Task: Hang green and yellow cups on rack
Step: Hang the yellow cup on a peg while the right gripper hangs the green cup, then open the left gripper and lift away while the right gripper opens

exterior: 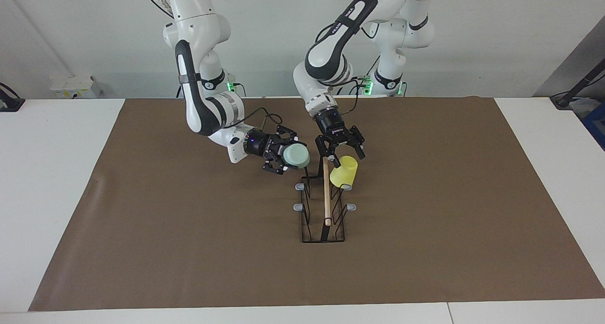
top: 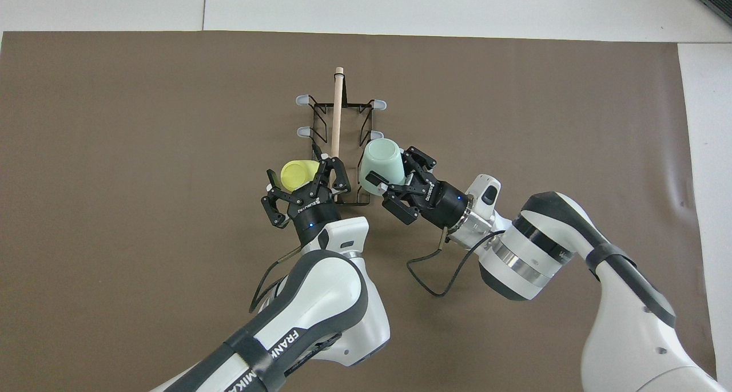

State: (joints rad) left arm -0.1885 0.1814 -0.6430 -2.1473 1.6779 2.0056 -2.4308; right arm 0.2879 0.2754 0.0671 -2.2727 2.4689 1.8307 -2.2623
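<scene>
The black wire rack (exterior: 323, 229) (top: 320, 109) with its wooden rod (exterior: 326, 196) (top: 337, 111) stands mid-table. The yellow cup (exterior: 345, 171) (top: 296, 173) rests tilted on the peg nearest the robots, on the left arm's side. My left gripper (exterior: 345, 154) (top: 304, 180) hovers just above it, open, fingers spread to either side of the cup. The pale green cup (exterior: 297, 156) (top: 382, 158) lies on its side in my right gripper (exterior: 287, 154) (top: 393, 166), which is shut on it. It hangs over the rack's robot-end corner on the right arm's side.
A brown mat (exterior: 189, 248) (top: 143, 123) covers the table under the rack. Grey-tipped free pegs (exterior: 299, 206) (top: 302, 100) stick out from both sides of the rack. White table (exterior: 56, 172) borders the mat.
</scene>
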